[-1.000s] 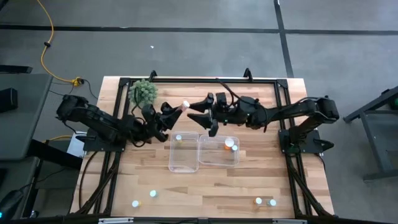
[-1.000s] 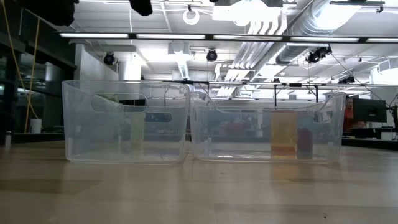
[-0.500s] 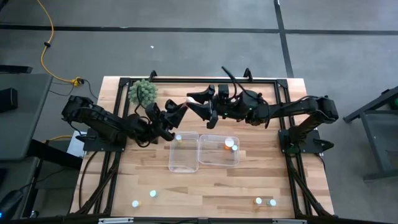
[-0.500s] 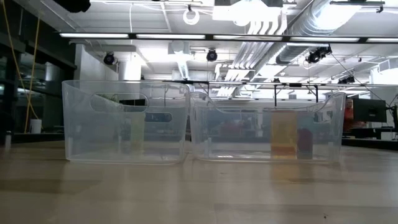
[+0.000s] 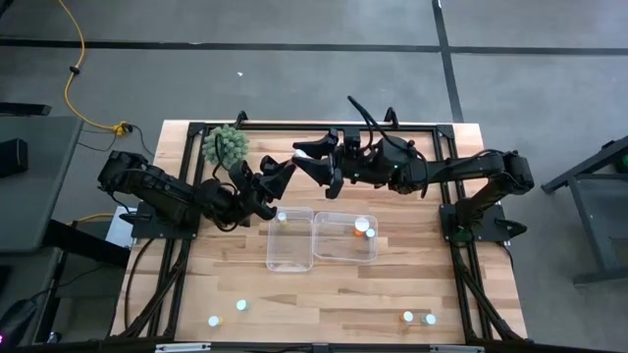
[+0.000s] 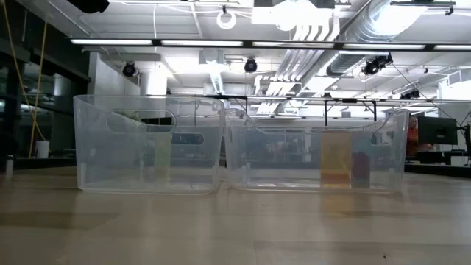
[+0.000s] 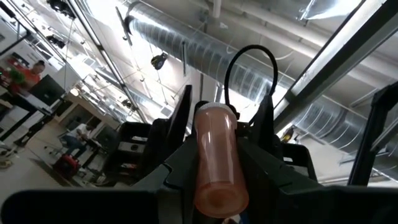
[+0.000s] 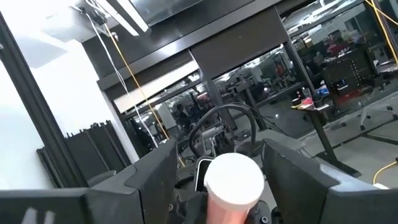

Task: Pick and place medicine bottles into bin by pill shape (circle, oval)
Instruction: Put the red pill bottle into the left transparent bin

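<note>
Clear plastic bins, two of them side by side, sit just below the grippers near the table's middle, and they show how far the sorting has come. The left clear bin (image 5: 290,238) holds one white-capped bottle (image 5: 283,217) near its far wall; the right clear bin (image 5: 344,236) holds two, a white-capped bottle (image 5: 360,224) and a second small bottle (image 5: 370,233) touching it. Four more small white-capped medicine bottles wait well apart from the grippers along the table's near edge: a pair on the left (image 5: 241,306) (image 5: 214,321) and a pair on the right (image 5: 407,317) (image 5: 429,319). So, by my count, three are binned, one is in hand and four are left.

That one in hand is a translucent orange cylindrical bottle with a round white cap (image 7: 216,155). The left gripper (image 5: 276,176) pinches its body between both dark fingers, raised above the far rim of the left bin. The right gripper (image 5: 312,168) faces it, just beside it, with its fingers spread on either side of the white cap (image 8: 234,175); I cannot tell whether they touch the bottle. It looks like a handover or a close look at the pills, with the placing into a bin not yet done.

A fuzzy green plant ball (image 5: 226,145) sits behind the left gripper, near the table's far edge.
</note>
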Action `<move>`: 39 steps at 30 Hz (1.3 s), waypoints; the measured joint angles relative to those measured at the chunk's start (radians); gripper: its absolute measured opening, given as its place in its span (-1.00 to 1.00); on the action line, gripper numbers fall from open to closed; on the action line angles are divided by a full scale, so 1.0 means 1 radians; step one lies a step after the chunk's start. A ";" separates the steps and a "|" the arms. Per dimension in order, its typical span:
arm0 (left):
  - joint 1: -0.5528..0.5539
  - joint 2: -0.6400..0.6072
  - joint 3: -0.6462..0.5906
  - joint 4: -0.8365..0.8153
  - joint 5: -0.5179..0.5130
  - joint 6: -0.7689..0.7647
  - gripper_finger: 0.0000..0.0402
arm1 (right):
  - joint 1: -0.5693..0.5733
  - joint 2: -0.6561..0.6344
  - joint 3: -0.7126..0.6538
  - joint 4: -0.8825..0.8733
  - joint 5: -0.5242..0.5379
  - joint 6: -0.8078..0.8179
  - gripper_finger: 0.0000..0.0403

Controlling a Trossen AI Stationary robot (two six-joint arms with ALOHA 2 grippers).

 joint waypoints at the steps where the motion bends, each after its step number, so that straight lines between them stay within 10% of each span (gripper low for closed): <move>1: 0.000 0.000 0.000 0.000 0.000 0.000 -0.58 | -0.001 0.000 0.000 0.001 0.000 0.003 0.11; 19: 0.000 0.000 0.000 -0.002 0.000 0.000 -0.58 | -0.002 0.000 0.000 -0.008 0.000 0.020 -0.48; 31: 0.000 0.000 0.000 -0.005 0.000 0.001 -0.57 | -0.002 0.000 0.000 -0.008 0.001 0.018 -0.49; 39: 0.000 0.000 0.000 -0.012 0.003 0.053 -0.22 | -0.002 0.000 0.000 -0.008 0.002 0.019 -0.49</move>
